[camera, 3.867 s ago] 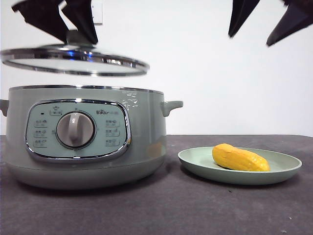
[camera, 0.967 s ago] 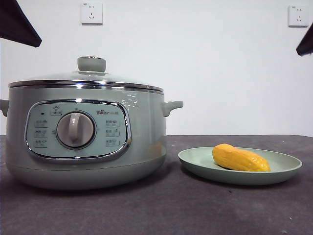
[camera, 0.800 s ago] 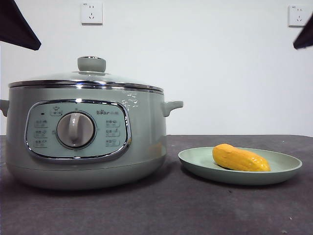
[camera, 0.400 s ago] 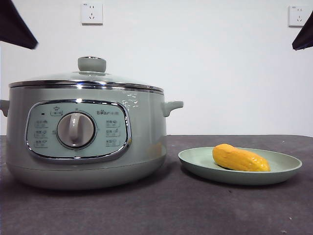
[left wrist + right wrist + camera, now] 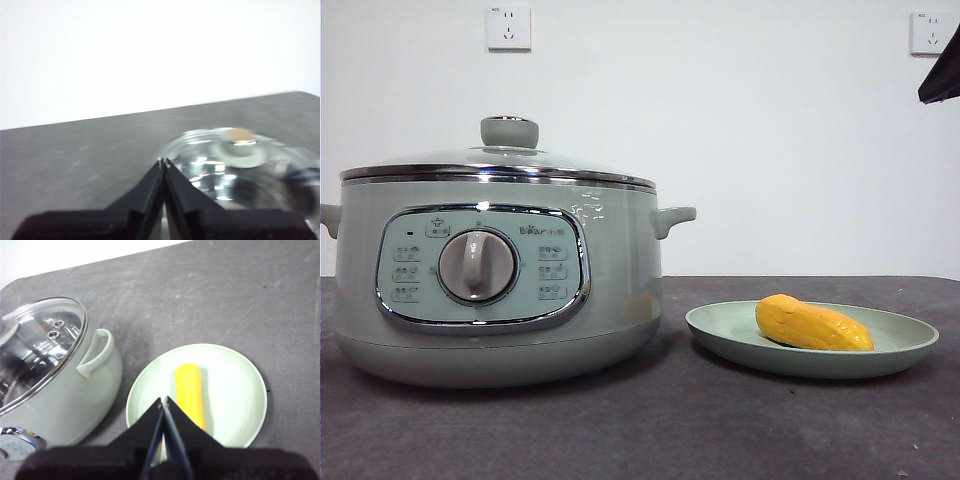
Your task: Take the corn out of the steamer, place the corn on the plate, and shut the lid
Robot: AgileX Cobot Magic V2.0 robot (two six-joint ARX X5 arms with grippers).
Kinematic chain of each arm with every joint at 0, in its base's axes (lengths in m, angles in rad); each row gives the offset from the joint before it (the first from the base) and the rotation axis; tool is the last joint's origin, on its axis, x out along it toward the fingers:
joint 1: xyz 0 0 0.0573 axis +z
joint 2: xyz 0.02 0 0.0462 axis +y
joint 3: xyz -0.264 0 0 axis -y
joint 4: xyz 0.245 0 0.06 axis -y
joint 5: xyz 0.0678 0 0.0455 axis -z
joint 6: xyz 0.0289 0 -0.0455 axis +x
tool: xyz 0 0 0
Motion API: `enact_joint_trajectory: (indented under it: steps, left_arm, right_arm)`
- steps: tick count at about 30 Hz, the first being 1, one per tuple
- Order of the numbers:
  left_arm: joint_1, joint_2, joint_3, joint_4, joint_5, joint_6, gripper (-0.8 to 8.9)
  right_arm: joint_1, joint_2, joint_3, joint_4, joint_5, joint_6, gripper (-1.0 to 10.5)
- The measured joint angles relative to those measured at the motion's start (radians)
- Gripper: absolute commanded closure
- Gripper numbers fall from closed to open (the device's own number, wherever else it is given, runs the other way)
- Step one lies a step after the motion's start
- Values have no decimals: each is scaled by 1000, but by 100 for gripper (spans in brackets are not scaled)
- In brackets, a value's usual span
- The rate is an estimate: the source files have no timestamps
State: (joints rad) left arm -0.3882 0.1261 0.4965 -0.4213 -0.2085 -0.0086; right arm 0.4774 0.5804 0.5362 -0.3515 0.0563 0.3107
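Risks first. The lid sits on the pot and looks level all round its chrome rim from the front, but I cannot confirm full seating at the far side; an uneven seat could let it rock. The corn lies on its side in the plate, toward one half of it; being rounded, it could roll if the dark table is knocked. In my judgement nothing else is exposed to harm.

My left gripper is held above and to one side of the lid, jaws pressed together, grasping nothing, touching nothing. My right gripper hangs over the plate and corn, jaws likewise pressed together and empty, clear of both. From the front only one dark tip shows at a top corner.

All three task steps appear complete.
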Motion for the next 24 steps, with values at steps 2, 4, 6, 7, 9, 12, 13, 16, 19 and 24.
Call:
enact_joint_trajectory:
  steps: [2,4,6,7,9,12,13,16,19,24]
  left_arm:
    - [73,-53,-58,0,1,1,817]
    - [136,-95,-120,2,1,1,816]
    - [179,-119,-176,21,1,1,817]
    - [203,-121,-214,53,1,1,817]
    - [233,-120,-274,105,8,1,817]
    - [259,-120,-352,166,43,1,817]
    - [267,-120,-376,171,56,1,817]
    - [278,-120,-418,171,86,0,816]
    - [285,-120,-443,172,108,0,817]
    - [288,-120,-460,189,134,0,817]
  right_arm:
    - [0,0,0,0,0,0,945]
    - [0,0,0,0,0,0,945]
    - [0,0,0,0,0,0,945]
    - [0,0,0,0,0,0,945]
    - [0,0,0,-1,0,0,945]
    - [0,0,0,-2,0,0,945]
    - [0,0,0,-3,0,0,945]
    - [0,0,0,-7,0,0,945]
    - [0,0,0,-7,0,0,945]
    - [0,0,0,-7,0,0,945]
